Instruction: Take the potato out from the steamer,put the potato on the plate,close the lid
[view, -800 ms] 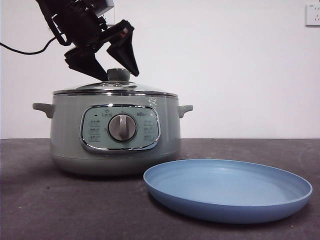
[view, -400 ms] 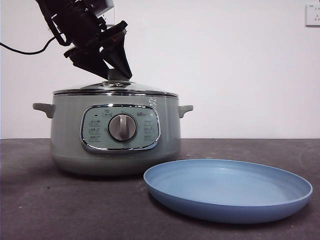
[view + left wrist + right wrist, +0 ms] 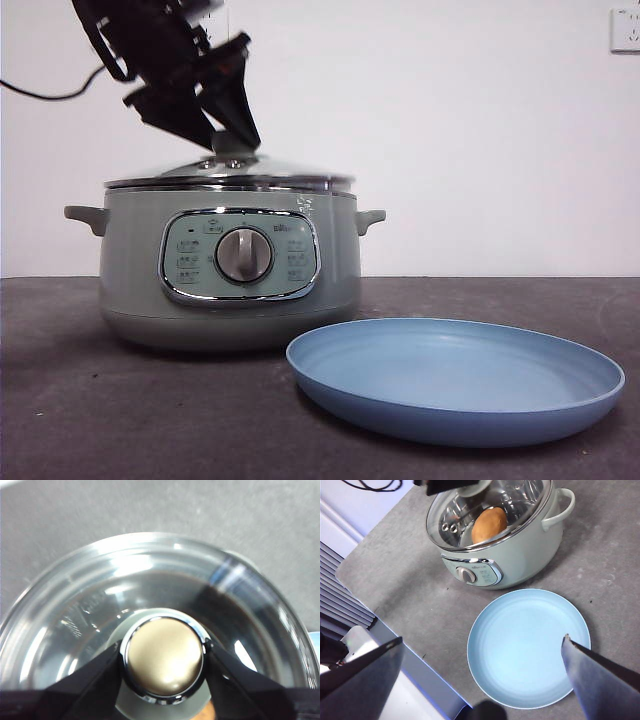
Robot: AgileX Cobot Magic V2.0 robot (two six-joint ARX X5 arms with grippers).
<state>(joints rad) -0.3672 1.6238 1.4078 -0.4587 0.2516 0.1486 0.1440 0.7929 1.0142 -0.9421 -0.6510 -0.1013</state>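
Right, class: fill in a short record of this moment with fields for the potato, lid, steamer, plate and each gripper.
potato: inside the steamer, seen through the glass lid
lid: on the steamer, knob gripped
steamer: on the table behind the plate
plate: holds nothing, in front of the steamer
left gripper: shut on the lid's knob, one jaw each side
right gripper: open, high above the plate
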